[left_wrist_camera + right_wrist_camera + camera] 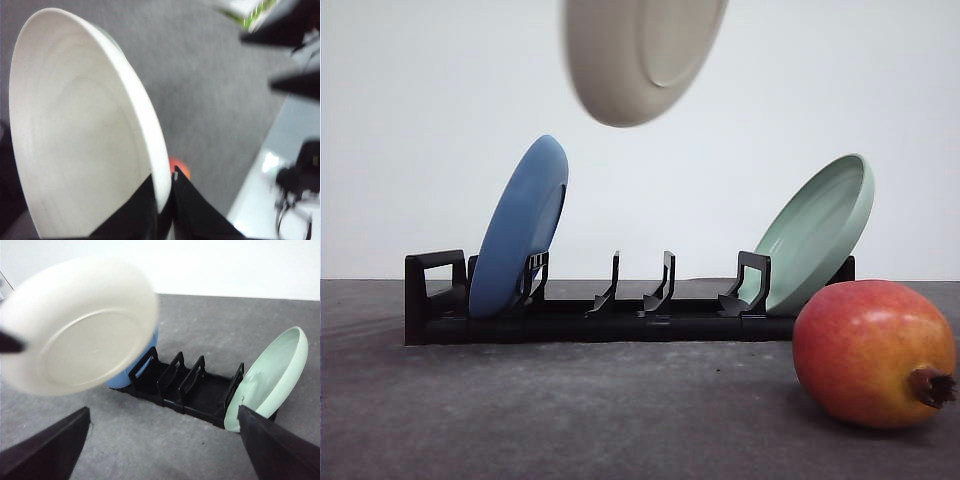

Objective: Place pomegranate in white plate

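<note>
The white plate [640,55] hangs tilted in the air above the rack, blurred. In the left wrist view my left gripper [166,212] is shut on the white plate's [80,140] rim, one finger on each side. The pomegranate [873,352] lies on the grey table at the front right, with its crown stub pointing right. A red sliver of the pomegranate [182,170] peeks past the plate's rim. My right gripper [162,450] is open with nothing between its fingers, facing the rack, and the white plate [80,325] floats ahead of it.
A black dish rack [620,315] stands across the middle of the table. A blue plate [520,225] leans in its left end and a pale green plate [820,230] in its right end, close behind the fruit. The middle slots [185,377] are empty.
</note>
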Available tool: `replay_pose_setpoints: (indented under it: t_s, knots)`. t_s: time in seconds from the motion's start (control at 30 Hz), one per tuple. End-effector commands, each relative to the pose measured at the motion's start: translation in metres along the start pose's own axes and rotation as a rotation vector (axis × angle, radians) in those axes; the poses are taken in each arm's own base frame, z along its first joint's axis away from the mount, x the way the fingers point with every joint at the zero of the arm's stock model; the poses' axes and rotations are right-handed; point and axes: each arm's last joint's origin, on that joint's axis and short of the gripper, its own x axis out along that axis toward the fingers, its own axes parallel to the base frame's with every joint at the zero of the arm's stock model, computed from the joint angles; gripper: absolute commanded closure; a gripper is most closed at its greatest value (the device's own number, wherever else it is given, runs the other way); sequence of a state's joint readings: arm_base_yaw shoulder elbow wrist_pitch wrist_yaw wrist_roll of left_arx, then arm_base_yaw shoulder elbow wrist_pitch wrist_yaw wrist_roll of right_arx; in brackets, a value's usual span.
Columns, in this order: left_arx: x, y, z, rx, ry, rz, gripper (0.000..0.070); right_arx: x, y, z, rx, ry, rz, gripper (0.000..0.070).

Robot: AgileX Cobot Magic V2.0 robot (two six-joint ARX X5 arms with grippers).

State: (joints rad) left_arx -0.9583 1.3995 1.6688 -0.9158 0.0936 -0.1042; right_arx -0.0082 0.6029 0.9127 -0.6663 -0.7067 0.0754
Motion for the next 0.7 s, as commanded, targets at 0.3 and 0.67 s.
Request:
replay_pose_setpoints:
  t_s: [0.3,0.67]
  knots:
    - [0.013,-0.047,-0.053,0.226,0.287,0.159,0.07,-0.002,0.002,0.004,-0.004,-0.009,0.001,0.0098]
    - [0.081,-0.068,-0.142,0.289,0.43,0.276,0.07,-0.002,0.002,0.004,-0.003,-0.008,0.0,0.0098]
